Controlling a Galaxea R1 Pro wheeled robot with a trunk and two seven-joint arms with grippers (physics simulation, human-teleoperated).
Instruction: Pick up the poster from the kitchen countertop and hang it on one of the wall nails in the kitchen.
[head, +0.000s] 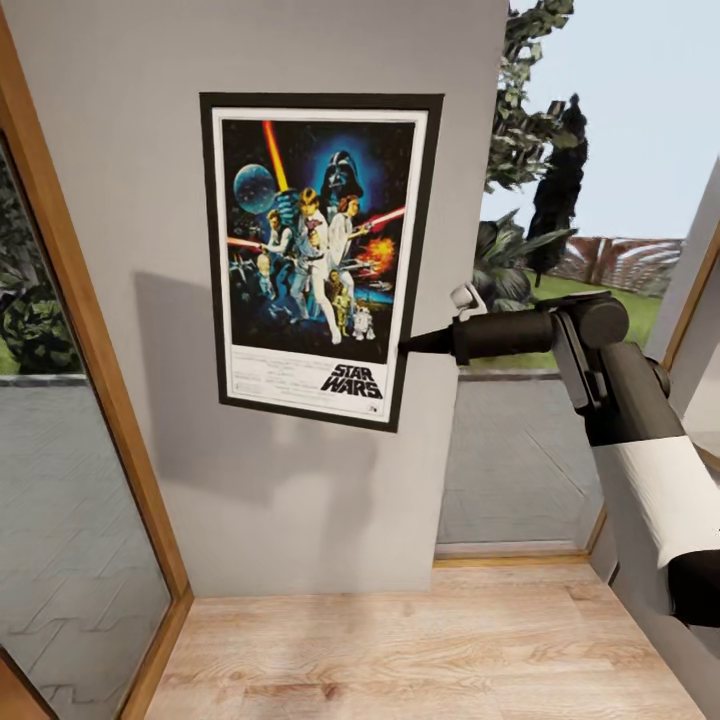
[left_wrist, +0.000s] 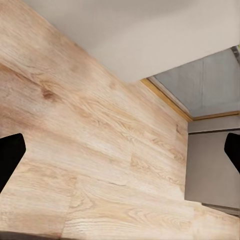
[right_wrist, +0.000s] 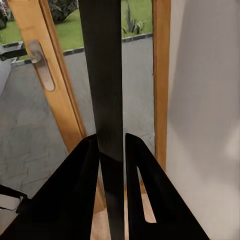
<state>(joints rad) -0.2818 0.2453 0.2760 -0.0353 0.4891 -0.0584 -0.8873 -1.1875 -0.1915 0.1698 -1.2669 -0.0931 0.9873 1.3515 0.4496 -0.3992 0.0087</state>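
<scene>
The right end effector (head: 412, 344) pinches the right edge of the black-framed Star Wars poster (head: 318, 255), held a little way in front of the light-grey wall (head: 120, 200). No nail is discernible; releasing should wait until the frame's top has caught. The left end effector (left_wrist: 120, 150) hangs spread above the wooden floor (left_wrist: 75, 150).

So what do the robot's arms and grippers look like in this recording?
The right arm is matte black with a broad white band and a round black joint. The right gripper has two flat, tapering black fingers, one slotted. The left gripper shows black fingertips. No cables or markings visible.
</scene>
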